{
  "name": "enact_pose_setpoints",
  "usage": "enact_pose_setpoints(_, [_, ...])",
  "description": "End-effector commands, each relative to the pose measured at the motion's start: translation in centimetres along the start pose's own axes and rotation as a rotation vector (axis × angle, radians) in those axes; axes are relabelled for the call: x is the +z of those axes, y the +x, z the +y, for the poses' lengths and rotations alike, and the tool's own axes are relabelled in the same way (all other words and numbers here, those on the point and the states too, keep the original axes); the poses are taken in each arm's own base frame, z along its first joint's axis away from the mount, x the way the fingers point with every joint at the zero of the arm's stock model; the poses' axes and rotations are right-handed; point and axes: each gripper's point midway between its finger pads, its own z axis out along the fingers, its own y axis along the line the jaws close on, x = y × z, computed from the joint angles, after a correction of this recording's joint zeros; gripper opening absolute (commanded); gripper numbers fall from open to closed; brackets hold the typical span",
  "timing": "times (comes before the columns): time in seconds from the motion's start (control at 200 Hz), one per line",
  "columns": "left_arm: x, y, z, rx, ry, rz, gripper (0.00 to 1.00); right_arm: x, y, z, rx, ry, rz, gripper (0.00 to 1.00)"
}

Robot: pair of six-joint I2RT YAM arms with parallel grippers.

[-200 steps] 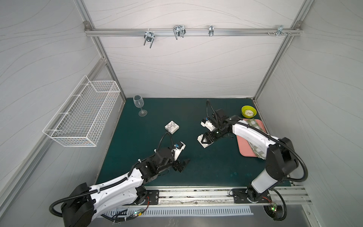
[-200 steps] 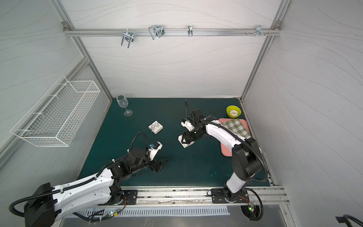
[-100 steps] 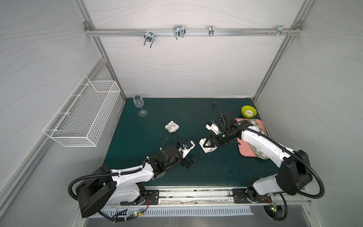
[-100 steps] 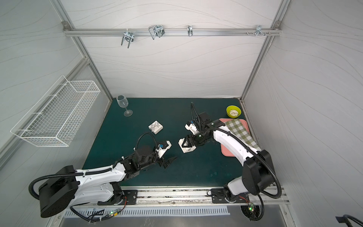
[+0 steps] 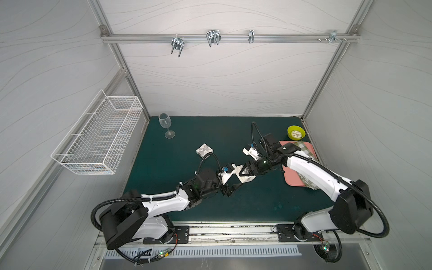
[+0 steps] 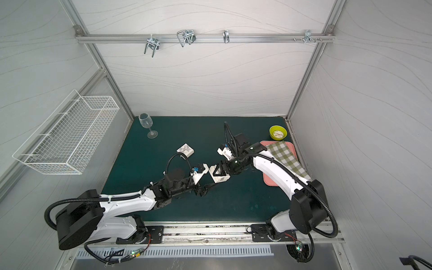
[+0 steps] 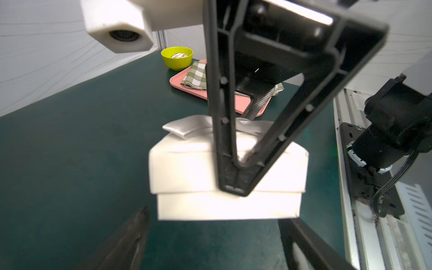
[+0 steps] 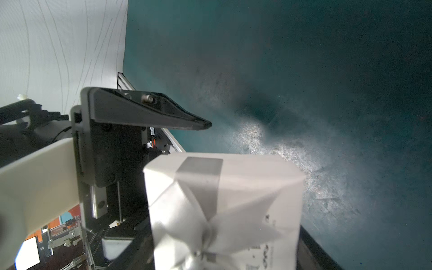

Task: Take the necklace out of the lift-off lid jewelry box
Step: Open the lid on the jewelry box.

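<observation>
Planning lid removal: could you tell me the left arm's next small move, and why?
Probably ease the left gripper forward until its open fingers straddle the base of the white ribboned jewellery box; the right gripper clamps its unopened lid.

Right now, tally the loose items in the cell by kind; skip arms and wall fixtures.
Boxes: 2 (white jewelry box, patterned box)
Wine glass: 1
Yellow-green bowl: 1
Pink tray: 1
Checked cloth: 1
Total: 6
</observation>
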Motion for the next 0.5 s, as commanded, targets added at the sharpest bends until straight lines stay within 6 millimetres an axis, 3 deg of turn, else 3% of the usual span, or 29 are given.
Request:
enact_pose_setpoints(0.0, [0.32,-3.84,-0.69,0.022,0.041,-0.111,0.84,-0.79,-0.23,1.54,-0.017,-0.04,-0.013,0.66])
enact_pose_setpoints(0.495, [0.28,-4.66,-0.98,-0.01,0.063,-0.135,0.85,-0.86,-0.06,1.65,-0.012,-0.045,-0.012,0.66])
